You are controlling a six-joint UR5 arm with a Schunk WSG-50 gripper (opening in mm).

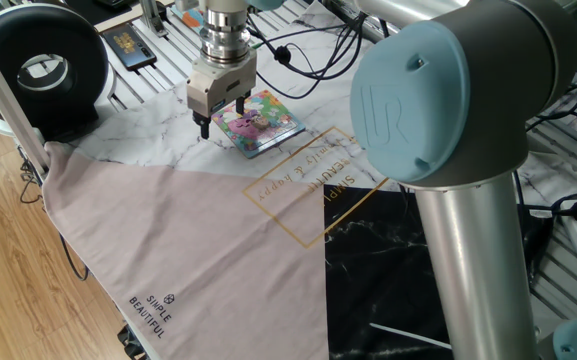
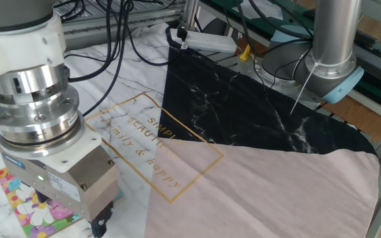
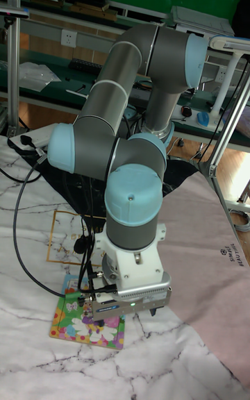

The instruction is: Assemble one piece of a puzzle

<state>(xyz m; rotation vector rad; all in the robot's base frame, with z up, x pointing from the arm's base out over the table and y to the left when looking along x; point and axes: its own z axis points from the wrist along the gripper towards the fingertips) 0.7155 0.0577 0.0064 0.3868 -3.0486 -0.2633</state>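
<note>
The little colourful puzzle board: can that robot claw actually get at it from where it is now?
Probably yes. The gripper hangs right at the edge of the puzzle board, which lies flat on the cloth, and nothing shows between them. It holds no piece.
</note>
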